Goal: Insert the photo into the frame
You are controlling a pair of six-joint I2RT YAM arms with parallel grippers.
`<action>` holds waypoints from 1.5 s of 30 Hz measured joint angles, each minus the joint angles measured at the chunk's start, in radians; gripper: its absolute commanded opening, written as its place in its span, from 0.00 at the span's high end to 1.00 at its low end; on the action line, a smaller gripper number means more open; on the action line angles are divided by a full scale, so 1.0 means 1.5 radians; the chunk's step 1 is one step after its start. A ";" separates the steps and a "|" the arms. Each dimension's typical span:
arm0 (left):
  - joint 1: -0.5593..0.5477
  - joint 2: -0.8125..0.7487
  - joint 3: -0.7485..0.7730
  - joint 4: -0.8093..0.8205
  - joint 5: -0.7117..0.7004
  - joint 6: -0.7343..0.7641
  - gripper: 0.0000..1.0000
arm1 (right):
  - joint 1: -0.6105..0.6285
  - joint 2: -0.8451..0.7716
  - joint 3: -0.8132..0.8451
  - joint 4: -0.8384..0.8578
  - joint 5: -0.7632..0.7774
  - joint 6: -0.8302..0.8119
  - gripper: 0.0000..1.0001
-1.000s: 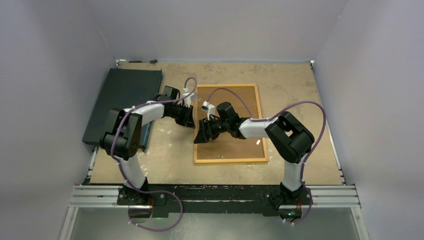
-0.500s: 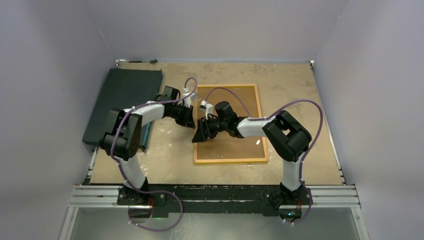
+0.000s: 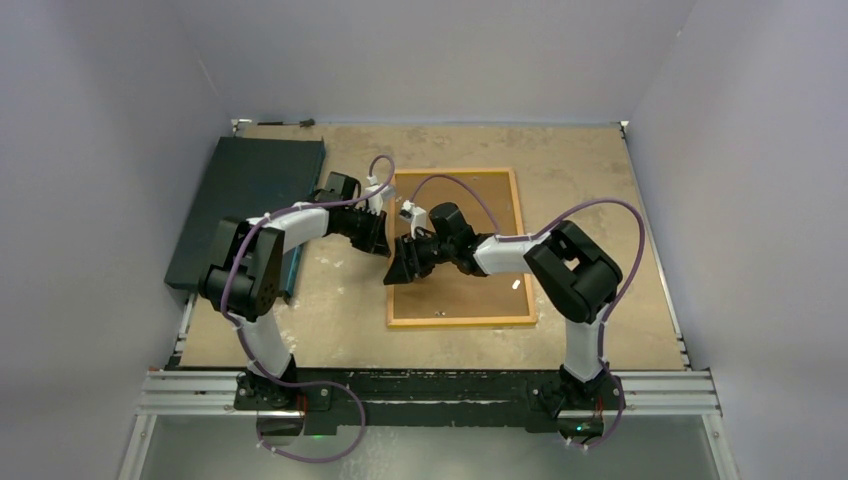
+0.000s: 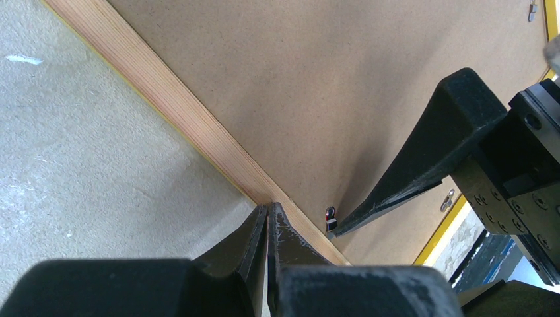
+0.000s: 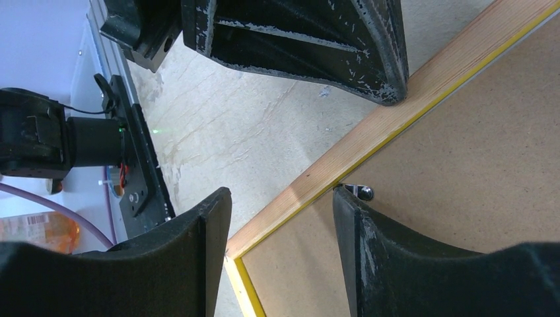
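Observation:
The frame (image 3: 460, 321) lies face down mid-table, wood-toned back up, with a brown backing board (image 3: 480, 290) inside it. The photo is hidden. My left gripper (image 3: 385, 245) is shut with nothing in it, and its tips (image 4: 267, 210) rest on the frame's left rail (image 4: 165, 99). My right gripper (image 3: 400, 270) is open and straddles that same rail (image 5: 409, 105). One of its fingers stands outside the frame. The other finger (image 5: 370, 251) touches a small metal clip (image 5: 362, 192) on the board, close to the left gripper's fingers (image 5: 317, 39).
A dark flat slab (image 3: 245, 205) lies at the table's left edge, behind the left arm. More small metal clips sit on the board near the frame's lower rail (image 3: 440, 313). The arms' base rail (image 3: 430, 390) runs along the near edge.
My right gripper has edged slightly left along the frame's left rail toward the clip. The left gripper has stayed put on the rail.

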 measured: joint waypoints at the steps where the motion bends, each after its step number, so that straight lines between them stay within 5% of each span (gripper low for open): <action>1: 0.000 0.000 0.000 0.000 -0.001 0.000 0.99 | 0.000 0.001 0.000 0.001 0.000 0.001 0.39; 22: -0.001 -0.001 0.000 0.000 -0.003 0.001 0.99 | 0.002 0.007 -0.033 0.107 0.055 0.049 0.40; 30: -0.001 -0.004 0.001 -0.006 -0.006 0.002 0.99 | 0.004 -0.041 -0.052 0.078 0.070 0.040 0.27; 45: -0.004 -0.005 0.002 -0.010 -0.006 0.002 0.99 | 0.004 -0.064 -0.096 0.071 0.075 0.030 0.30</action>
